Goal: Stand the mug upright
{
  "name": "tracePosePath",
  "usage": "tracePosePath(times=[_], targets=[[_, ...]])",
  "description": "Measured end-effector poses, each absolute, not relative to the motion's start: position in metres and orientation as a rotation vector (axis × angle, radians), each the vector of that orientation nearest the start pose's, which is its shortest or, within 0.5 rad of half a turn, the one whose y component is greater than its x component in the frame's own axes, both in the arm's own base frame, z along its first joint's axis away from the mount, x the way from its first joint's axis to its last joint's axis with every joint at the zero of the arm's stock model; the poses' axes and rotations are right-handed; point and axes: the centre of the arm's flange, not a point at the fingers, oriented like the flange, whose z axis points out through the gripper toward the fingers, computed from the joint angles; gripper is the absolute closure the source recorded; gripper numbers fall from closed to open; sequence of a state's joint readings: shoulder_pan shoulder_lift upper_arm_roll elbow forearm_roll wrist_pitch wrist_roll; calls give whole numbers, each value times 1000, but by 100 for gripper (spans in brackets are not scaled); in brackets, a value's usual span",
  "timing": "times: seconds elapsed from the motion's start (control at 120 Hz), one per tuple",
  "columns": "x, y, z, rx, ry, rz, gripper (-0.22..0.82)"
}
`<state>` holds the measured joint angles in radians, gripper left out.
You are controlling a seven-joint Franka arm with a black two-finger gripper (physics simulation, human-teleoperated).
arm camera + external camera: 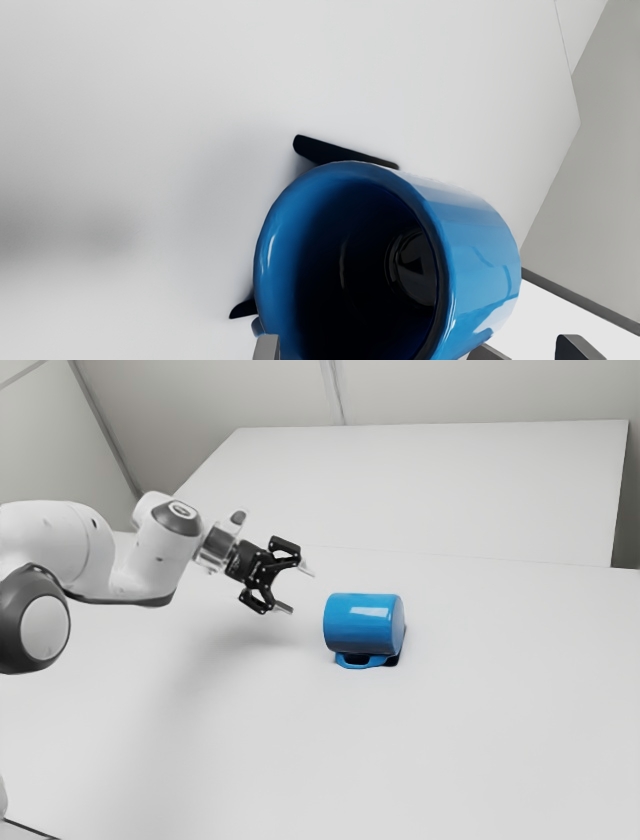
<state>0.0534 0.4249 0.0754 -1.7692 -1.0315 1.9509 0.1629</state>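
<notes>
A blue mug [362, 623] lies on its side on the white table, its handle low on the side nearest the exterior camera. The black gripper [300, 591] is open, a short gap away toward the exterior view's left, with nothing held. In the wrist view the mug's open mouth faces the hand, showing the dark inside of the mug [475, 240]. The open gripper [419, 346] has its fingertips spread wide, the mug's rim showing between them. Most of the handle is hidden there.
The white table [480, 740] extends around the mug on all sides. Beyond it, a second white surface [430, 490] stands toward the back, with pale walls behind. Parts of a flat black object show from under the mug.
</notes>
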Motion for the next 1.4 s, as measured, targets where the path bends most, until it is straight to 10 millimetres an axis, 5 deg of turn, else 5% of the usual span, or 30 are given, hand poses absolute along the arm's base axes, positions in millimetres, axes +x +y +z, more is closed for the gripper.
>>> tracePosePath(times=[0.658, 0.767, 0.958, 1.2, 1.4], targets=[[664, -45, 292, 1996, 621, -72, 0], [666, -49, 292, 2011, 615, -61, 23], [671, -53, 302, 2038, 589, -34, 61], [674, -67, 312, 2055, 567, -17, 69], [658, -66, 379, 2192, 454, 57, 70]])
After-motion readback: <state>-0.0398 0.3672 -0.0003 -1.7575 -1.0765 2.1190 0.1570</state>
